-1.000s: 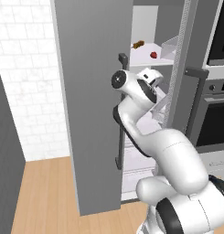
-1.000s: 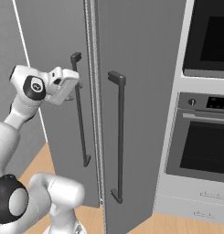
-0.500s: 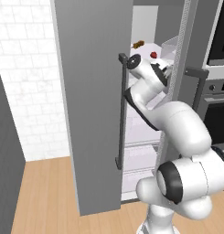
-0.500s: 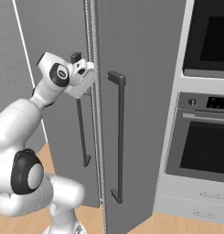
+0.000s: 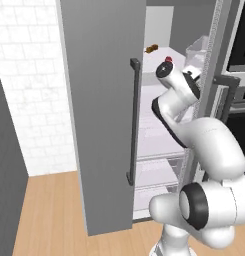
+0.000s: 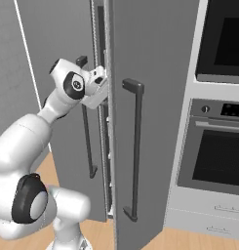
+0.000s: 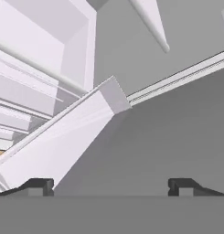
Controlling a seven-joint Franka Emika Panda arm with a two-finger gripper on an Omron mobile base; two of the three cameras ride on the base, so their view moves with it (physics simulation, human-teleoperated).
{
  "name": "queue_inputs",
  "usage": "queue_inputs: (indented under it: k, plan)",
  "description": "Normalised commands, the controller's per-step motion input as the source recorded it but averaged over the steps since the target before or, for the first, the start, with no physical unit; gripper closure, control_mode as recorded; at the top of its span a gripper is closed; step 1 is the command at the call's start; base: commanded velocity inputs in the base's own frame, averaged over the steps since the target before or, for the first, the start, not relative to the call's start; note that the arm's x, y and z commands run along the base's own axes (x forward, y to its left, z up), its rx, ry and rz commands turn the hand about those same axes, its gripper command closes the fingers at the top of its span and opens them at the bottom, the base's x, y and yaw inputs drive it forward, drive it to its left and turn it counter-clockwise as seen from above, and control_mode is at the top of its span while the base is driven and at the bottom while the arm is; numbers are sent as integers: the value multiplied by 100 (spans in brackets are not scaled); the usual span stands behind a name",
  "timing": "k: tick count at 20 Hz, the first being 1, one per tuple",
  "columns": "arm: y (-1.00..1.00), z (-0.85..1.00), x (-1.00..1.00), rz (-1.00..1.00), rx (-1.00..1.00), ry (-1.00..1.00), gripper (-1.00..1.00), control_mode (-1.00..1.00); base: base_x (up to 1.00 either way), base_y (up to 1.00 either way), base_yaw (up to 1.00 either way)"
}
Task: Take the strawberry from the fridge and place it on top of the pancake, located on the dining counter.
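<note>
My pincer (image 7: 111,185) stands apart, empty, now pushed deeper into the fridge (image 5: 104,100); a small brown-orange lump (image 5: 151,48) sits on its upper shelf (image 5: 161,54).

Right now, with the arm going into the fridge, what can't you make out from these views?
- Strawberry: left base view, mostly hidden behind the arm's wrist; just a red speck.
- Brown food lump: left base view, too small to identify.
- Fridge interior: right base view, blocked by the partly open door.
- Fingers: hand view, tips alone show, wide apart, empty; no strawberry ahead.
</note>
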Motion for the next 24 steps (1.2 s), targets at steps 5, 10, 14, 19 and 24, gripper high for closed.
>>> queue_inputs:
  k: [5, 10, 14, 19, 24]
  plan:
    - [-98, 0, -3, 0, 6, 0, -100, -100, 0, 0, 0]
    - [-100, 0, 0, 0, 8, 0, -100, -100, 0, 0, 0]
    - [-100, 0, 0, 0, 9, 0, -100, -100, 0, 0, 0]
    - [-100, 0, 0, 0, 10, 0, -100, -100, 0, 0, 0]
    - [-100, 0, 0, 0, 10, 0, -100, -100, 0, 0, 0]
